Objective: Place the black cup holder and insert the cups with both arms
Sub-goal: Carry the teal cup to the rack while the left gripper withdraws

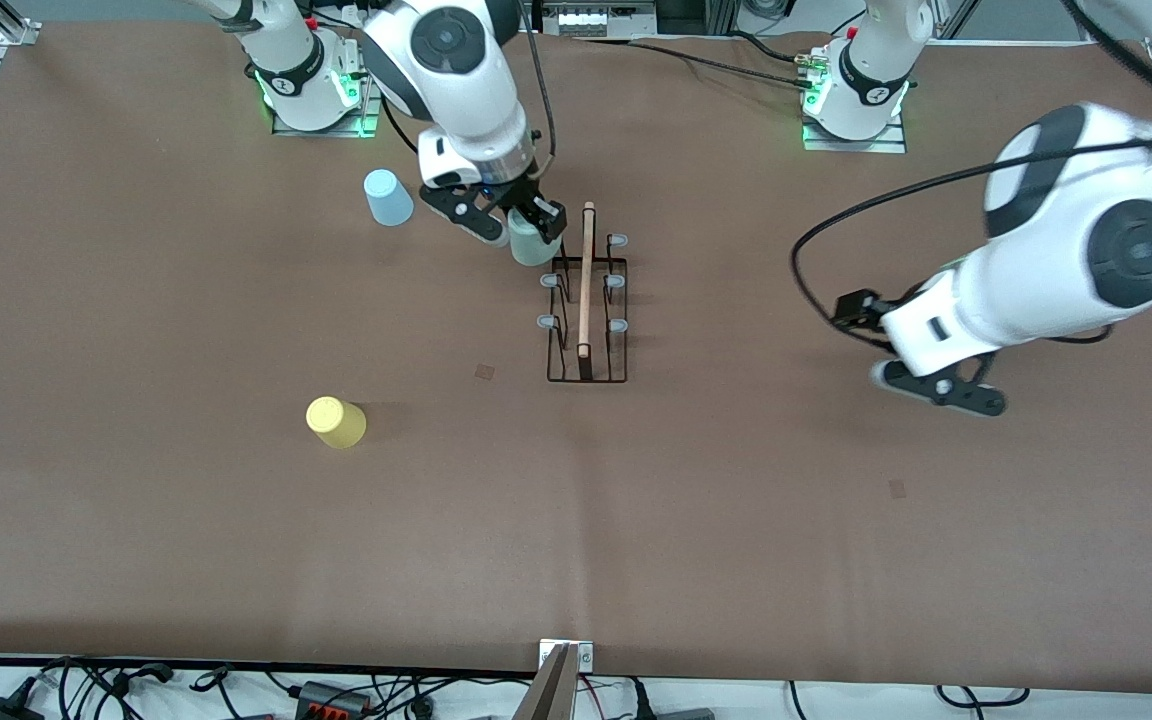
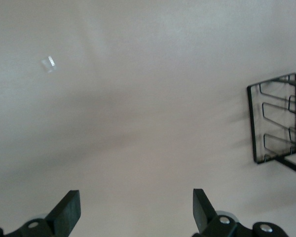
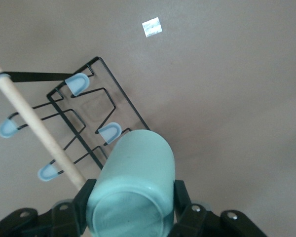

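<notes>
Yellow cup sits nearest the camera, smooth plastic. The black cup holder, thin wire with a wooden rod, runs lengthwise toward the bases. Left end effector hangs wide and empty over bare table. Right end effector clamps the pale green cup just over the rack's end pegs nearest the bases. Light blue cup waits farthest.
</notes>
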Controlling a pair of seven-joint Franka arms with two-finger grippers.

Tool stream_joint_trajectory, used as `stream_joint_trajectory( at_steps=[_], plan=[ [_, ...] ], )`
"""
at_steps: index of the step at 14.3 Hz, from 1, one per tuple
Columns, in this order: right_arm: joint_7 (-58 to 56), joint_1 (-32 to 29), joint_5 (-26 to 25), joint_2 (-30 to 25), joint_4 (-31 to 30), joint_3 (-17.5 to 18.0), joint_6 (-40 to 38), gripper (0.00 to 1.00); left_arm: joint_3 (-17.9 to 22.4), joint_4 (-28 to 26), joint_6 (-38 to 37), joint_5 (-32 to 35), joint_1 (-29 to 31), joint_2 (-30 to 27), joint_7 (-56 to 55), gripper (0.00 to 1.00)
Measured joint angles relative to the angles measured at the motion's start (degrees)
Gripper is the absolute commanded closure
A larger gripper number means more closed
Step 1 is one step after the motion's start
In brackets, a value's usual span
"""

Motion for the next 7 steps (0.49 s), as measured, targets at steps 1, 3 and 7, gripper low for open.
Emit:
stream_joint_trajectory(
  at_steps=[1,3,7],
  plan=[
    [0.0,0.1,-0.2,0.9,0.1,0.0,0.2,0.92,0.2,1.2,-1.3,0.0,0.9,-0.5,1.5,0.0],
    [0.0,0.3,-0.2,1.6,0.2,0.1,0.3,0.91,3.4,2.4,-2.2,0.0,1.4,-2.6,3.0,0.0],
    [0.3,1.0,-0.2,2.2,0.1,0.8,0.1,0.82,18.4,-0.4,-3.1,-0.6,-4.0,-9.0,4.9,0.0]
  ],
)
